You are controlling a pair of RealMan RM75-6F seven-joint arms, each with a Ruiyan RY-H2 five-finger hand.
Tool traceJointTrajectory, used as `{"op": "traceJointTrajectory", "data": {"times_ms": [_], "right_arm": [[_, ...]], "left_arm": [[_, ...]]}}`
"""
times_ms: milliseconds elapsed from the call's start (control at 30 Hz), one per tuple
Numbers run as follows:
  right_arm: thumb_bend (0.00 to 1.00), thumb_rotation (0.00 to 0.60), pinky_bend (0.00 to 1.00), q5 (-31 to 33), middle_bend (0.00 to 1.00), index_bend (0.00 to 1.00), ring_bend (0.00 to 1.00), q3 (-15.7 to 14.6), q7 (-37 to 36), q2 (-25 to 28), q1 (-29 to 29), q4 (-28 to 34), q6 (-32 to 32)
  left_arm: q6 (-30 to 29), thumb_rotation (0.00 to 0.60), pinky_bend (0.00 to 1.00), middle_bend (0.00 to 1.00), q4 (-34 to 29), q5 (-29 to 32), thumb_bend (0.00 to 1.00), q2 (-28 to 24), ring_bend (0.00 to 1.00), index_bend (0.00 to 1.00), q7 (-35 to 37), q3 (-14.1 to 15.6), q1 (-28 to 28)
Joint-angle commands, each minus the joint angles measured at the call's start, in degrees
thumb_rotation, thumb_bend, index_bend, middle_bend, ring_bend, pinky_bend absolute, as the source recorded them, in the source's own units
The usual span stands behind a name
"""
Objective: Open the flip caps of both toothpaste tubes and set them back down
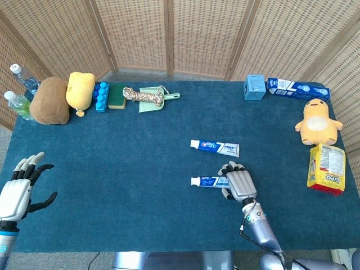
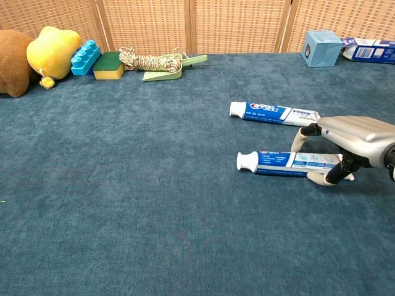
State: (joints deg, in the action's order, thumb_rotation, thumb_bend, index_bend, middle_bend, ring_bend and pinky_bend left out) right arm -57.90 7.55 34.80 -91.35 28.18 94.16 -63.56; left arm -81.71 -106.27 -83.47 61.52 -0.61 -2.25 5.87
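Note:
Two white-and-blue toothpaste tubes lie flat on the blue table cloth with their white caps to the left and shut. The far tube (image 1: 215, 147) (image 2: 271, 113) lies untouched. My right hand (image 1: 239, 183) (image 2: 352, 135) arches over the tail end of the near tube (image 1: 207, 181) (image 2: 281, 161). Its fingers come down on the tube's far edge and its thumb presses the near edge. The tube still rests on the cloth. My left hand (image 1: 17, 188) hovers open at the table's front left corner, far from both tubes; only the head view shows it.
Along the back left sit bottles (image 1: 17, 98), a brown plush (image 1: 49, 101), a yellow plush (image 1: 80, 91), blue blocks (image 1: 101, 97), a sponge (image 1: 117, 95), a rope (image 1: 142, 95) and a green dustpan (image 1: 154, 101). At right are a blue box (image 1: 254, 87), a toothpaste carton (image 1: 298, 89), a yellow plush (image 1: 318, 121) and a yellow packet (image 1: 326, 167).

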Motion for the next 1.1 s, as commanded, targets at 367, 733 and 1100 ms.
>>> {"op": "traceJointTrajectory", "data": {"times_ms": [367,733,1100], "right_arm": [[0.39,0.6,0.19,0.63,0.24,0.4,0.13,-0.22,-1.09,0.34,0.98,-0.87,0.33],[0.42,0.6,0.35,-1.39,0.44,0.75,0.3,0.38,-4.7,-0.78,2.74,-3.25,1.96],[0.51,0.6,0.56,-8.13,0.62,0.92,0.5,0.86,-13.97,-0.14,2.51,-5.39,1.12]], "left_arm": [[-0.78,0.6,0.01,0.05,-0.41,-0.3,0.25,-0.18,0.0,0.22,-0.17,-0.04,-0.18],[-1.94,0.6,0.01,0.05,-0.46,-0.46,0.25,-0.69,0.0,0.21,0.43,0.39,-1.1],[-2.88,0.6,0.01,0.05,-0.78,-1.34,0.25,-0.97,0.0,0.21,0.84,0.63,-1.64]]}}
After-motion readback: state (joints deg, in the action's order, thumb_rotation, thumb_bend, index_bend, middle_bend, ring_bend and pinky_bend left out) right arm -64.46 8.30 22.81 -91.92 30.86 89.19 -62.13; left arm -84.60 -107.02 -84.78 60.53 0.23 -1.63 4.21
